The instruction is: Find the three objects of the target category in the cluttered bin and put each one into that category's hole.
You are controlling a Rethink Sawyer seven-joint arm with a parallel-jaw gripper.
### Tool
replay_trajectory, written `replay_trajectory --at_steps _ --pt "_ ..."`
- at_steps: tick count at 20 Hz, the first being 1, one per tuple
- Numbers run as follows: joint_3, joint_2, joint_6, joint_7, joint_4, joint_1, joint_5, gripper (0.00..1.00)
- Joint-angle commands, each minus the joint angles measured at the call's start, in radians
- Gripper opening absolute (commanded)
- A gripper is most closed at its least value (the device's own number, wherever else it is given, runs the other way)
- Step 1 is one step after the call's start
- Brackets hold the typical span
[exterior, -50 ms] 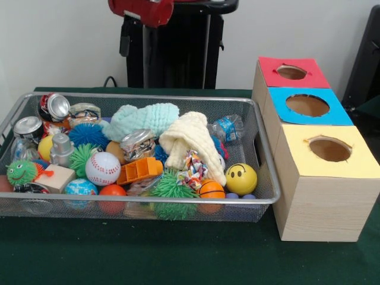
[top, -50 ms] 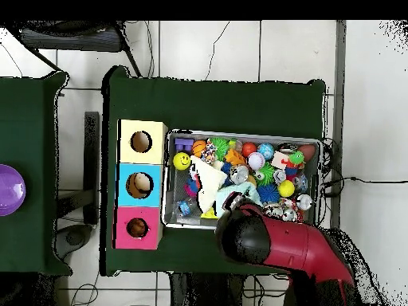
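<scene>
Overhead, red arm [top, -50 ms: 291,243] reaches in over the bin's robot-side edge; its dark end [top, -50 ms: 239,231] covers the gripper, so whether the jaws are open or closed, or holding anything, cannot be told. From the front the arm's red underside and a dark gripper finger below it show at the top edge, well above the clutter. Wire-mesh bin [exterior, -50 ms: 268,155] sits on green table [exterior, -50 ms: 178,261], packed full: baseball [exterior, -50 ms: 103,168], yellow smiley ball [exterior, -50 ms: 241,178], small basketball [exterior, -50 ms: 211,189], orange ball [exterior, -50 ms: 113,191], globe-print ball [exterior, -50 ms: 80,187], green spiky ball [exterior, -50 ms: 171,185], blue spiky ball [exterior, -50 ms: 88,135], crushed cans [exterior, -50 ms: 54,107] in the far left corner, another can [exterior, -50 ms: 137,144] mid-bin, plastic bottle [exterior, -50 ms: 228,127], orange toy piece [exterior, -50 ms: 139,170], cream knitted cloth [exterior, -50 ms: 191,142] lying over the middle, mint knitted cloth [exterior, -50 ms: 145,117] behind it. Just beside the bin stands a row of three wooden boxes, each with a round hole on top: yellow-topped box [exterior, -50 ms: 329,148] nearest, blue-topped box [exterior, -50 ms: 307,105] in the middle, red-topped box [exterior, -50 ms: 291,72] farthest. Overhead, something pale shows inside the blue hole; cannot tell what it is. Which category is the target cannot be told.
</scene>
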Motion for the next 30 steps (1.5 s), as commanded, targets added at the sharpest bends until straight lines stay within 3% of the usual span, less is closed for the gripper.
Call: replay_trajectory --at_steps 1,9,20,24,30 --pt "0.121 -0.012 -0.065 0.070 0.060 -0.008 0.079 1.00" --pt "0.093 0.153 -0.171 0.128 -0.036 0.069 0.080 1.00" --pt "0.044 0.371 -0.416 0.182 -0.096 0.145 0.125 1.00" --pt "0.024 0.426 -0.466 0.176 -0.117 0.171 0.149 1.00" --pt "0.010 0.435 -0.490 0.166 -0.113 0.182 0.173 1.00"
